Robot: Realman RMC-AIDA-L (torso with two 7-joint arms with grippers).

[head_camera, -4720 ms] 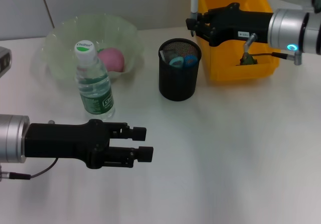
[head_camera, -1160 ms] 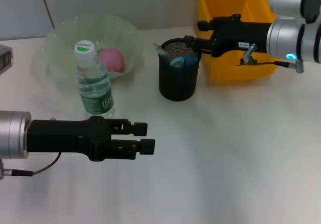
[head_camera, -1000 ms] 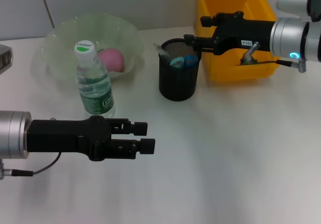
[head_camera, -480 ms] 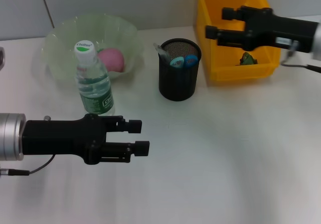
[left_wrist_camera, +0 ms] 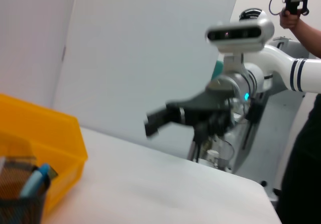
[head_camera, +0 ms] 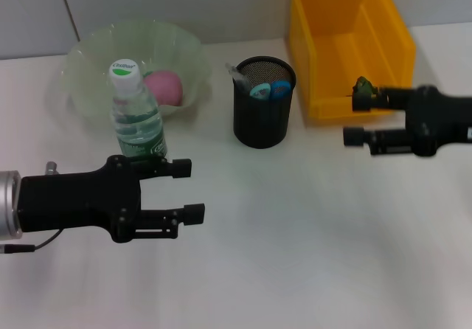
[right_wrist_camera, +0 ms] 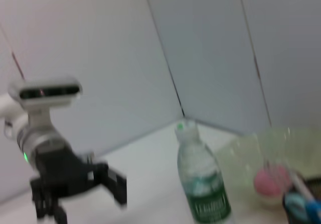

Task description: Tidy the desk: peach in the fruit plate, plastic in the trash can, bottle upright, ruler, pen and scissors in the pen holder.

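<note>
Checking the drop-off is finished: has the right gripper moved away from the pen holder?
Yes. The right gripper has pulled back from above the pen holder toward the robot, now open before the yellow bin.

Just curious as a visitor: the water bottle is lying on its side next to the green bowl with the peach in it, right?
Not quite. In the head view the water bottle stands upright, cap up, in front of the green bowl. The peach is indeed in that bowl.
</note>
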